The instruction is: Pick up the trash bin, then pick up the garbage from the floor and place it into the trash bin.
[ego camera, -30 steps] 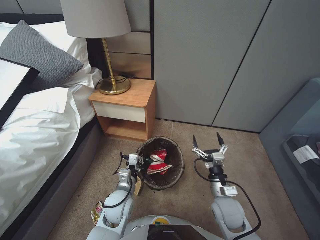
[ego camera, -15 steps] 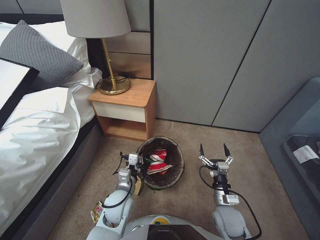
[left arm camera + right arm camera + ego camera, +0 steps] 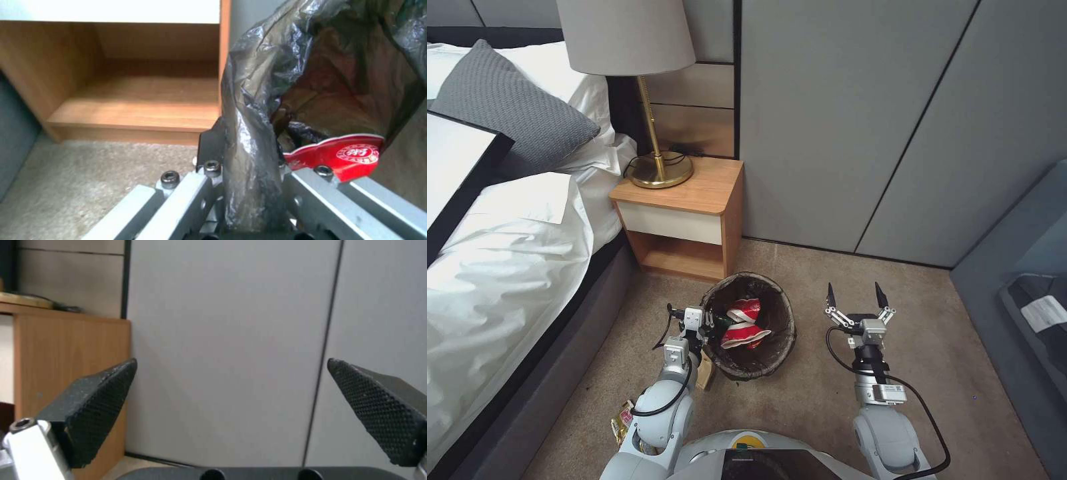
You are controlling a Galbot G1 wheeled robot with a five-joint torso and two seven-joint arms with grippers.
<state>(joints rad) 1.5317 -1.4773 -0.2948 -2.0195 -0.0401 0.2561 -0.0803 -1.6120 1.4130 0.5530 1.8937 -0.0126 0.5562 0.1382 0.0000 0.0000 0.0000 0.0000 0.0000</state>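
Beside the wooden nightstand (image 3: 684,223), on the beige carpet (image 3: 800,393), stood the small round trash bin (image 3: 750,325) lined with a dark translucent bag folded over its rim. Compared with one second earlier, the whole head view had shifted slightly, so the camera had moved. Against the bin, the right gripper (image 3: 858,297) sat lower and farther right than before, its arm drawn back toward the body. Its two black textured fingers (image 3: 95,406) were spread wide apart with nothing between them, pointing toward the grey wall panels (image 3: 860,120).

The left gripper (image 3: 710,325) was clamped on the bin's near-left rim, unchanged from the earlier frames; the left wrist view showed the bag-covered rim (image 3: 251,160) pinched between its jaws.

Bin contents: crushed red-and-white paper cups (image 3: 744,325), one red piece lying just beside the gripped rim (image 3: 340,155). Outside the bin: a yellow snack wrapper (image 3: 621,421) on the carpet by the left arm's elbow, and a brown paper item (image 3: 705,371) on the floor under the left forearm.
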